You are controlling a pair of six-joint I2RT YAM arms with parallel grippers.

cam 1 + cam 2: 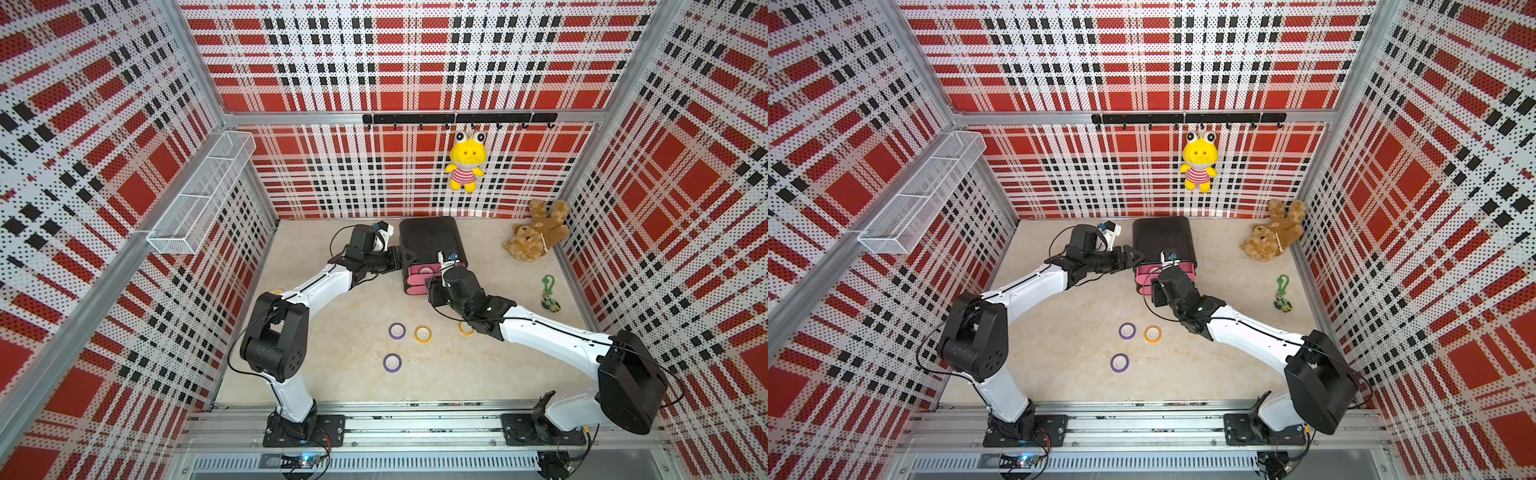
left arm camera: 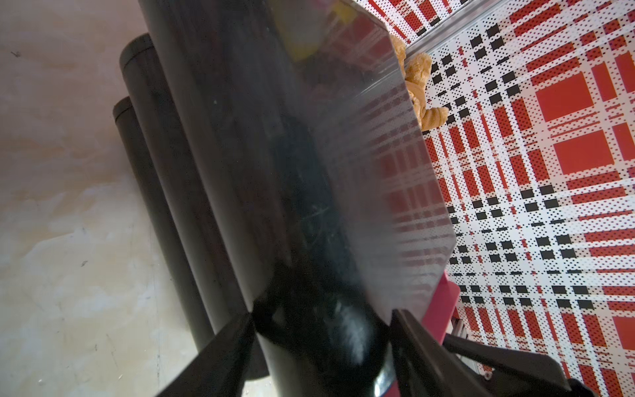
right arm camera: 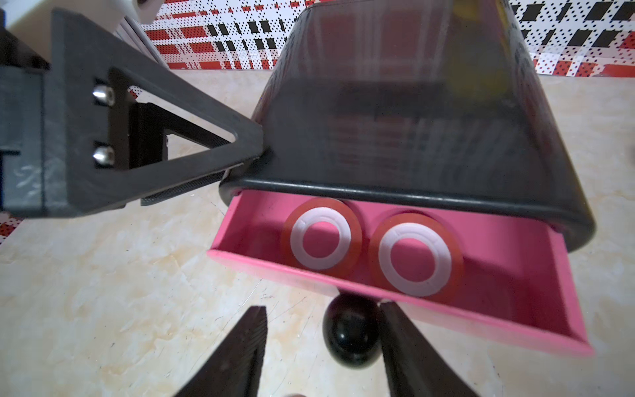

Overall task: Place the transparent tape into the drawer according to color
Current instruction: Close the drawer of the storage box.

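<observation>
1. Left pincer (image 1: 404, 257) is clamped on the left corner of the black cabinet (image 1: 430, 237) at the far edge of the desk (image 1: 332, 374); a slip there could let the cabinet skid
2. Two purple rolls (image 1: 392, 328) and two orange rolls (image 1: 418, 333) lie mid-desk, unsorted; the right arm (image 1: 548, 336) overhangs one orange and could sweep it
3. Both red rolls (image 3: 384, 256) sit in the pink drawer (image 3: 522, 275), half out
4. Right pincer (image 3: 323, 307) is released around the knob (image 3: 348, 333); pushing off-centre could jam the drawer
</observation>
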